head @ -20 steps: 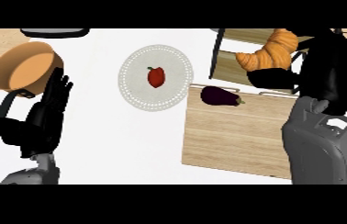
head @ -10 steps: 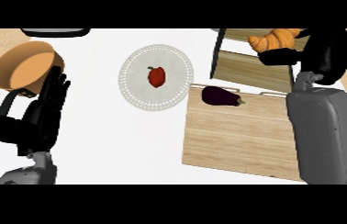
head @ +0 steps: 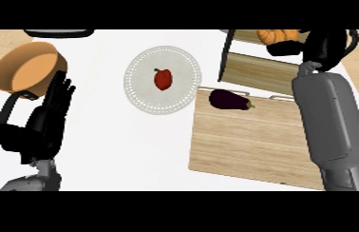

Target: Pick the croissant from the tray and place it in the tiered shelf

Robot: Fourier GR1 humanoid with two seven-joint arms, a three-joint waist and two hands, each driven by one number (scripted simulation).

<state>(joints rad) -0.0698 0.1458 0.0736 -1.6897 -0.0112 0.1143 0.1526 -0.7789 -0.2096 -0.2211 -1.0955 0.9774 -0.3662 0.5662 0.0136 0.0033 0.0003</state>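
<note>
The golden-brown croissant (head: 278,36) shows at the top right, over the upper level of the wooden tiered shelf (head: 258,69). My right hand (head: 324,44) is curled round its right end, and the fingers hide part of it. Below the shelf lies the wooden tray (head: 259,143), with a dark purple eggplant (head: 230,100) at its far edge. My left hand (head: 49,113) rests open at the left edge of the view, fingers pointing up, holding nothing.
A white round plate (head: 163,80) with a red pepper (head: 163,79) sits on the white counter left of the shelf. A copper-brown pan (head: 31,67) stands at the far left, just above my left hand. A dark object (head: 59,33) shows at the top left.
My right hand has carried the croissant further over the shelf, toward the top edge of the view, with the forearm stretching further out. The left hand has stayed still.
</note>
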